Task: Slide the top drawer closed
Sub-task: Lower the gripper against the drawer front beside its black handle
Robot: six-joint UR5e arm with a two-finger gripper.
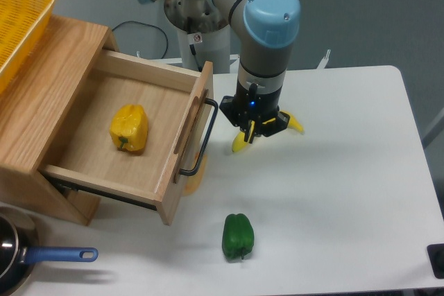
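Note:
The top drawer (104, 136) stands pulled far out of the wooden cabinet (48, 67), its front panel (189, 145) facing right with a long black bar handle (201, 136). A yellow bell pepper (130, 128) lies inside it. My gripper (251, 129) hangs just right of the handle's upper end, over a banana (239, 141) on the white table. Its fingers point down and are nearly shut. Nothing appears to be held.
A green bell pepper (238, 236) lies on the table (347, 206) below the drawer front. A yellow mesh basket (17, 19) sits on the cabinet top. A pan with a blue handle (59, 255) is at the bottom left. The robot base (201, 32) stands behind.

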